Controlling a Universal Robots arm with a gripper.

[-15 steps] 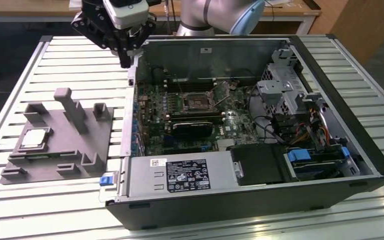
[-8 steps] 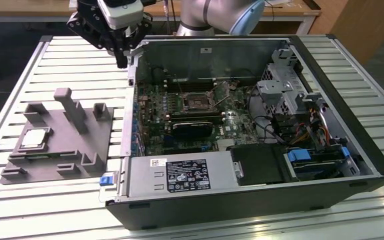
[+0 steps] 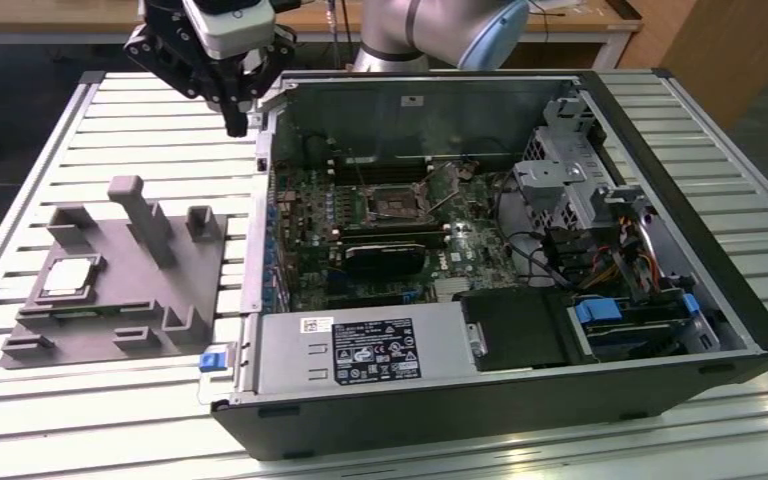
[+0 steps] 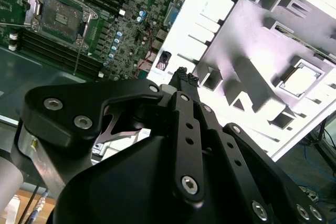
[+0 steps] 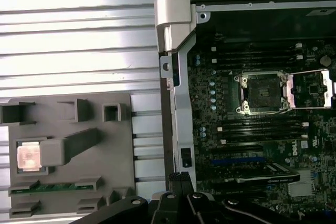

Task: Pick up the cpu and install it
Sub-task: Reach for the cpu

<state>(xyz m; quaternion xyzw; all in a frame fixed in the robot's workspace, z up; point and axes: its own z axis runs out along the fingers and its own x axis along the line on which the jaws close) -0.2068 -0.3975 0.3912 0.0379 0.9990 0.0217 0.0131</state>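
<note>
Lying flat in the grey block [image 3: 131, 300], shiny side up, the cpu [image 3: 68, 277] is square, its edges lined up with the block's. The gripper [image 3: 236, 127] hangs well apart at the cpu's 1 o'clock in the exterior view, beside the computer case [image 3: 398, 420], fingers pressed together and empty.

The exterior view looks steeply down over the counter [image 3: 37, 420] and open computer case [image 3: 491, 415]. Both wrist views sit close behind the end effector [image 5: 181, 177] [image 4: 182, 74], sharing socket [image 5: 261, 93] [image 4: 59, 18] and fixture [image 5: 105, 156] [image 4: 247, 45]; the second seems tilted.
</note>
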